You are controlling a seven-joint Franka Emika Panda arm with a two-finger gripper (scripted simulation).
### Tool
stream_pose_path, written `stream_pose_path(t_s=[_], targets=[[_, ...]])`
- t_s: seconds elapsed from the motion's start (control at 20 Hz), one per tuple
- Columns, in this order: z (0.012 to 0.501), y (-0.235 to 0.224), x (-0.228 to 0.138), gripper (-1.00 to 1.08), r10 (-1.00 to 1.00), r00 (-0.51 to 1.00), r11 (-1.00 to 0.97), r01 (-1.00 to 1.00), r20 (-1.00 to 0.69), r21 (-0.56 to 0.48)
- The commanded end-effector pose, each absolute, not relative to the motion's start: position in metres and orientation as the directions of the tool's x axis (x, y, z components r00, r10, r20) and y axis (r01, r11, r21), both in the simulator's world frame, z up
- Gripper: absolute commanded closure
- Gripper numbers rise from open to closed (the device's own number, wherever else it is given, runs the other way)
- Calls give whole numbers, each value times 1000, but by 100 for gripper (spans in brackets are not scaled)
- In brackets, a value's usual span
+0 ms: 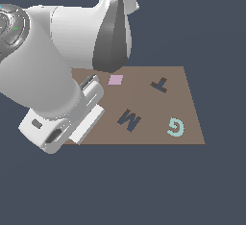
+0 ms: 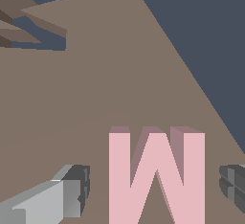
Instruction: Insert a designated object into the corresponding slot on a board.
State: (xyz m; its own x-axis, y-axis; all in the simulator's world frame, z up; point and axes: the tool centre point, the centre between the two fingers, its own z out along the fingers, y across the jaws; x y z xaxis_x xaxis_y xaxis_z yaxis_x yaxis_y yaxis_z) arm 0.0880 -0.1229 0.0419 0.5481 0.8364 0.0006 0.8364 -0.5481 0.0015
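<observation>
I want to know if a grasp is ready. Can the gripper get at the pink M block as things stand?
Probably yes. In the wrist view the pink M block sits between the open gripper fingers, a gap on each side, nothing blocking it on the board.

arm (image 1: 53, 75) over board (image 1: 158, 108) left | M slot (image 1: 129, 119) central | teal G (image 1: 176, 127) right | T recess (image 1: 160, 84)

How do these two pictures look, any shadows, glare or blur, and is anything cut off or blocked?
Exterior view: flat, even light, no glare or blur; the arm hides part of the board. Wrist view: sharp; the pink M is cut by the frame edge, its side faces shaded darker, with the hand open around it; the M slot is cropped at the corner.
</observation>
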Motion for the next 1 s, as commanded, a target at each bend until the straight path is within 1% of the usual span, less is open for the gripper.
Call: stream_pose_path(t_s=[0.0, 0.15, 0.2, 0.95], targets=[[34, -123, 87, -92, 836, 548, -548, 836, 0, 0], [30, -122, 87, -92, 836, 548, -548, 836, 0, 0], [30, -122, 87, 108, 836, 548, -548, 836, 0, 0], [33, -122, 87, 108, 836, 548, -548, 836, 0, -1]])
